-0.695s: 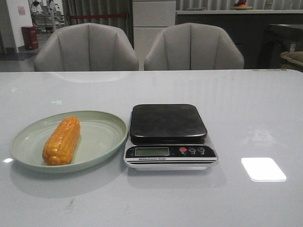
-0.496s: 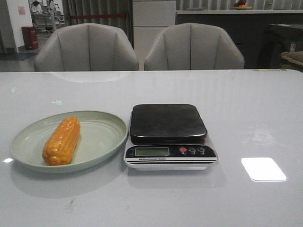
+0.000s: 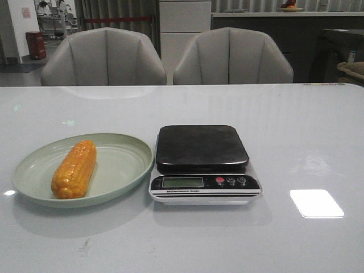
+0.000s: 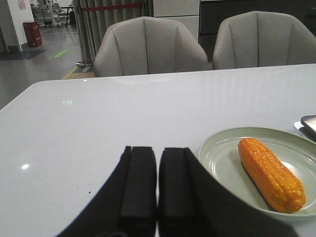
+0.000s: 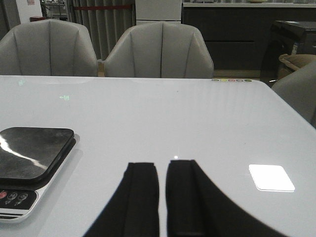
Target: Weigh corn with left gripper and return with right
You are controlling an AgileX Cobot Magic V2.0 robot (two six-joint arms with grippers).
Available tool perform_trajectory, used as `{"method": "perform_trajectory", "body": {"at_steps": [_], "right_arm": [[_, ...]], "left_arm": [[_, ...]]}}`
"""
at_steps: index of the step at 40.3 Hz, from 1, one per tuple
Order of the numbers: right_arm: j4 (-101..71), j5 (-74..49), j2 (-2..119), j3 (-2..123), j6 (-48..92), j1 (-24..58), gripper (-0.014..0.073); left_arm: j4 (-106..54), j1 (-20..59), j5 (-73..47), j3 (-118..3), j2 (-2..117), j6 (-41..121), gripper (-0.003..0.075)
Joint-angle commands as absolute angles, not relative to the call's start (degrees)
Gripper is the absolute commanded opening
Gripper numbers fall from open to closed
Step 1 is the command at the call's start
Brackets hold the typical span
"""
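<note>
Front view shows us the whole layout with neither arm in the picture. Going left to right, we find the green plate (image 3: 122,165) on the left of the table (image 3: 296,136), with the corn (image 3: 74,169) lying in the plate's left half. The corn's long axis runs mostly away from the robot, its far end tipped slightly to the right. Just right of the plate, almost touching its rim, stands the scale (image 3: 203,164) with nothing on its dark platform.

From the left wrist view we see the left gripper (image 4: 157,185) held well above the table, its two fingers brought together with only a thin slit between them and nothing held. The corn (image 4: 270,173) lies ahead of the jaws and off to the robot's right, its near end closest to them. The cob runs roughly along the gripper's line of sight, so we judge the jaws can straddle it across its width once the arm shifts right and forward and they are spread.

In the right wrist view we find the right gripper (image 5: 162,192) likewise drawn nearly together and holding nothing, with the scale (image 5: 34,165) off to its left and no corn in sight. The left arm is plainly the nearer to the corn.
</note>
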State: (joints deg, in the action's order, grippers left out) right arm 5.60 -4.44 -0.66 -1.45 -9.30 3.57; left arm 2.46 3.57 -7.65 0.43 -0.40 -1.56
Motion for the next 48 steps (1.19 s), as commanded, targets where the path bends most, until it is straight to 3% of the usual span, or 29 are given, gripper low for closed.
{"method": "perform_trajectory", "body": {"at_steps": [1, 22, 38, 48], "right_arm": [[6.5, 0.0, -1.7, -1.7, -9.1, 3.2, 0.0218], [6.5, 0.0, -1.7, -1.7, -9.1, 3.2, 0.0218], [6.5, 0.0, -1.7, -1.7, -9.1, 3.2, 0.0218], [6.5, 0.0, -1.7, -1.7, -9.1, 3.2, 0.0218]], "left_arm": [[2.3, 4.0, -2.9, 0.5, -1.5, -1.7, 0.0132], [-1.9, 4.0, 11.5, -3.3, -1.3, -1.9, 0.0132], [-3.4, 4.0, -12.2, -23.5, 12.2, -1.9, 0.0132], [-4.3, 4.0, -14.8, -22.9, 16.0, -1.9, 0.0132]]}}
